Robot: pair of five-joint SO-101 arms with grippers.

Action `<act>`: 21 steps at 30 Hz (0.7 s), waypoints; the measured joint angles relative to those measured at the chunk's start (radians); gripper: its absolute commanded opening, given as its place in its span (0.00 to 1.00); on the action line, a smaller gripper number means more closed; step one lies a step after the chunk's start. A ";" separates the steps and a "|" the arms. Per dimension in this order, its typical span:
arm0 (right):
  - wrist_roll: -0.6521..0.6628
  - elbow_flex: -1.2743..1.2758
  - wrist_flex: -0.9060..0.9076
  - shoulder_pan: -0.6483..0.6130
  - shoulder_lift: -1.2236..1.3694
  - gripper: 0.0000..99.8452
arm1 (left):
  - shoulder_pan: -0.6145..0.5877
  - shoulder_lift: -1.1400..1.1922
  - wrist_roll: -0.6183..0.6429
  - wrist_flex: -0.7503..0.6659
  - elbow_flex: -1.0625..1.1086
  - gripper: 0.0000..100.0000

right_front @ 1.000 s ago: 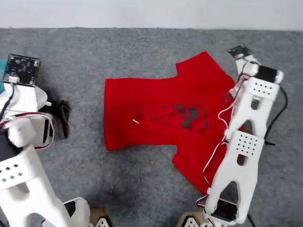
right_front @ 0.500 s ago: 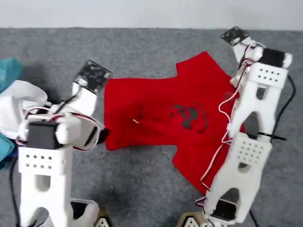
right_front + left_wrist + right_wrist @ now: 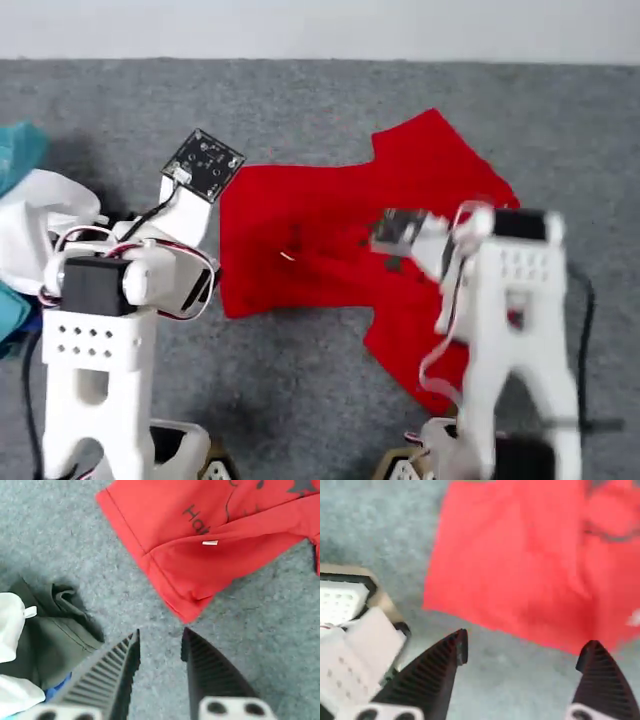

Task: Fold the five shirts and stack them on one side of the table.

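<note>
A red shirt (image 3: pixel 330 240) with a dark print lies flat on the grey table, collar end to the right, one sleeve (image 3: pixel 435 150) pointing to the far side. My left gripper (image 3: pixel 160 642) is partly open well above the table, short of the shirt's near left hem corner (image 3: pixel 189 614); nothing is between its fingers. The left arm (image 3: pixel 130 280) stands at the shirt's left edge. My right gripper (image 3: pixel 525 655) is wide open and empty over the near edge of the red shirt (image 3: pixel 520 565). The right arm (image 3: pixel 500 290) covers the shirt's right part.
A heap of other shirts lies at the table's left edge: teal (image 3: pixel 20 150) and white (image 3: pixel 40 225) in the high view, a dark olive one (image 3: pixel 47 640) in the left wrist view. The right arm's base (image 3: pixel 345 630) sits near the front edge. Bare grey table (image 3: pixel 300 380) in front.
The left arm swung from the heap on the left over to the shirt's near left corner. The right arm pulled back from the shirt's far right side toward the middle and near edge.
</note>
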 measured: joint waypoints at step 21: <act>-0.060 0.543 -0.365 -0.163 -0.267 0.35 | 0.000 0.000 0.000 0.000 0.000 0.13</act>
